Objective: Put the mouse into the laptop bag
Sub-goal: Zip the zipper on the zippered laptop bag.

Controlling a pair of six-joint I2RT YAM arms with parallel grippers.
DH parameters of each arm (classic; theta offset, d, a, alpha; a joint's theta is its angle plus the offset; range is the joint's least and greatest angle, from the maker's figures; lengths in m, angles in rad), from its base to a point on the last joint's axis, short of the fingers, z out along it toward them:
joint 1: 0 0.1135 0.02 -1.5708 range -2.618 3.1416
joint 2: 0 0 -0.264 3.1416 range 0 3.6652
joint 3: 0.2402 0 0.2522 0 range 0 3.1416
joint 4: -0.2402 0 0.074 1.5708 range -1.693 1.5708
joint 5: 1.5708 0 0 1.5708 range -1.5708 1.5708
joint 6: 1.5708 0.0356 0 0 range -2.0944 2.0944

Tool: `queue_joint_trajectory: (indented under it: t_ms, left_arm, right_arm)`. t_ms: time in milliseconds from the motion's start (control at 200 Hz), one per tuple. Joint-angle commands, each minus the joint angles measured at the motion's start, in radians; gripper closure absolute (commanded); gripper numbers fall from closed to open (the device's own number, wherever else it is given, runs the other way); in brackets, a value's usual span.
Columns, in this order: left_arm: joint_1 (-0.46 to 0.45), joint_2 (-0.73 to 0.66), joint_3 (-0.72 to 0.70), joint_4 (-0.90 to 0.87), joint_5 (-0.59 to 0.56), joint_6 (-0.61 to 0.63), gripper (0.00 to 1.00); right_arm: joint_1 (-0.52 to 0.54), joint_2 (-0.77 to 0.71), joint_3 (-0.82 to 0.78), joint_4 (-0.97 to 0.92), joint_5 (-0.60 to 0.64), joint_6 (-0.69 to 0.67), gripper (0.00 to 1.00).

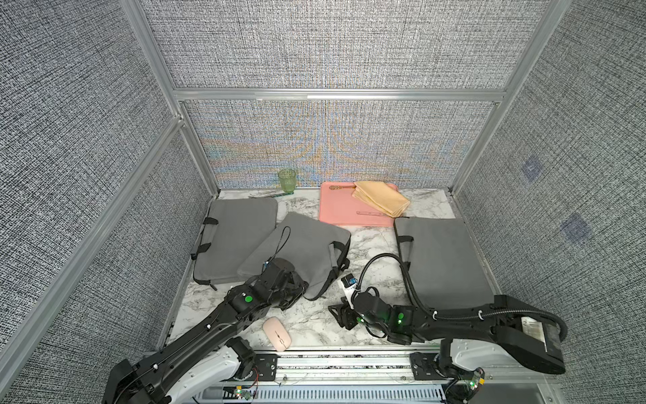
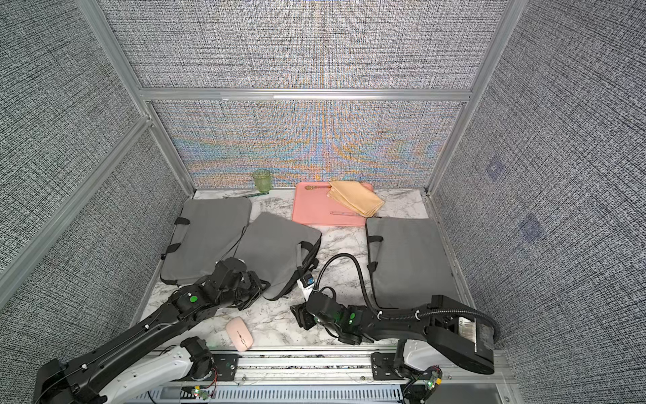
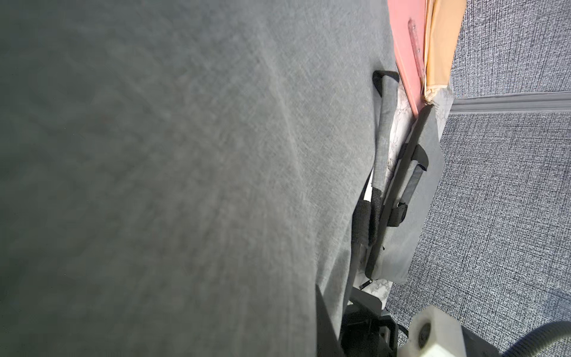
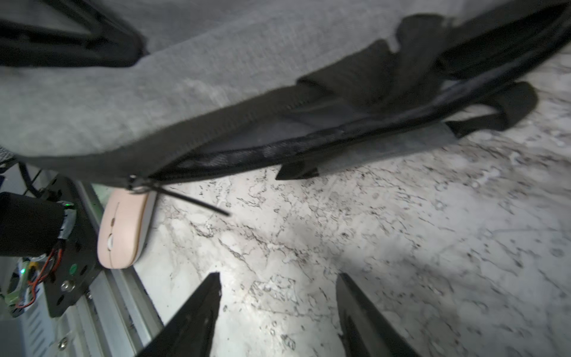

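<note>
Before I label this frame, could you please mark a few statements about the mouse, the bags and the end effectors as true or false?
1. The pink mouse lies on the table near its front edge. True.
2. The right end effector holds the mouse. False: it is open and empty above bare table.
3. The middle laptop bag is unzipped. True.
4. The yellow cloth lies on a laptop bag. False: it lies on the pink tray.

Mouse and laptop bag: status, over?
Left gripper: jaws shut on laptop bag corner, zip open. Right gripper: jaws open, empty. Mouse on table at front edge, unobstructed.
</note>
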Motion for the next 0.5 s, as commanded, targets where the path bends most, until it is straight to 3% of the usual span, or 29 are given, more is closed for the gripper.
queue_joint_trajectory:
  t_ms: [0,205,495]
  left_arm:
    - [0.002,-0.008,0.000,0.053,0.033,0.033,1.00]
    - [0.002,0.002,0.002,0.059,0.044,0.036,1.00]
    - [0.002,0.018,-0.004,0.076,0.049,0.036,1.00]
  right_arm:
    - [-0.003,0.054,0.034,0.130,-0.139,-0.078,0.27]
    - [-0.039,0.153,0.091,0.195,-0.182,-0.064,0.19]
    - [-0.069,0.162,0.126,0.238,-0.259,-0.076,0.22]
